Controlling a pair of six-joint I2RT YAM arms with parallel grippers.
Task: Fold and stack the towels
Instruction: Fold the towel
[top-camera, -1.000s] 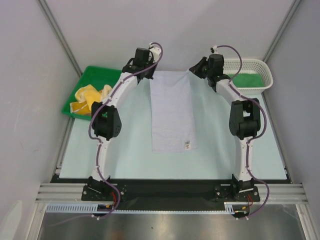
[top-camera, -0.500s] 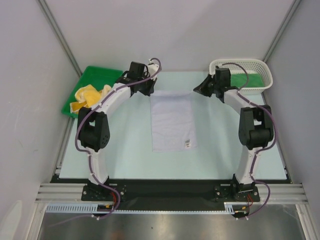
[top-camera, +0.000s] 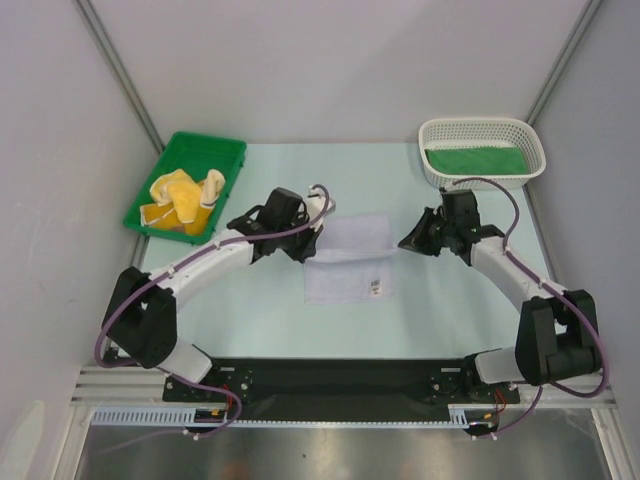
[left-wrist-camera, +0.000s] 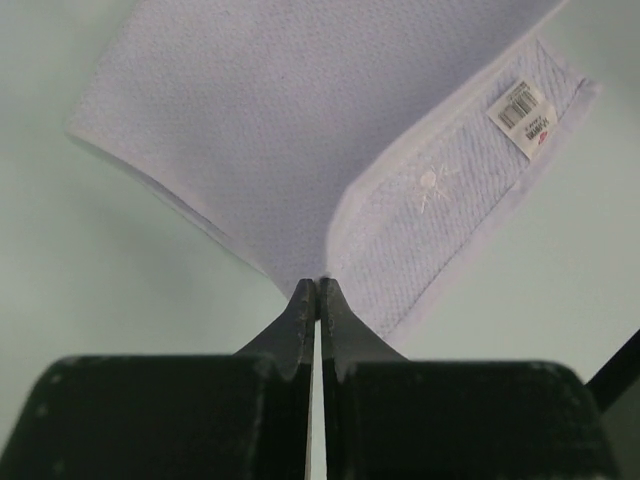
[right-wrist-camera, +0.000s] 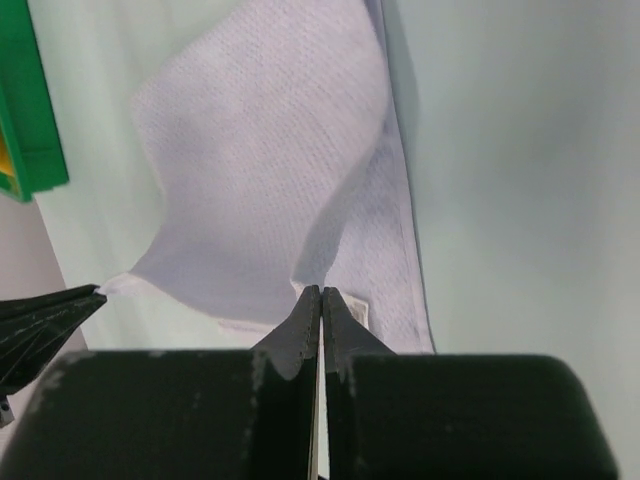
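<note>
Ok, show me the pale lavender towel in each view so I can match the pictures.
Top external: pale lavender towel in the middle of the table.
Left wrist: fills the upper frame, corner pinched by the left pincer.
Right wrist: upper middle, corner pinched by the right pincer.
Shared landmark: the left pincer, also at the right wrist view's left edge and left of the towel from above.
</note>
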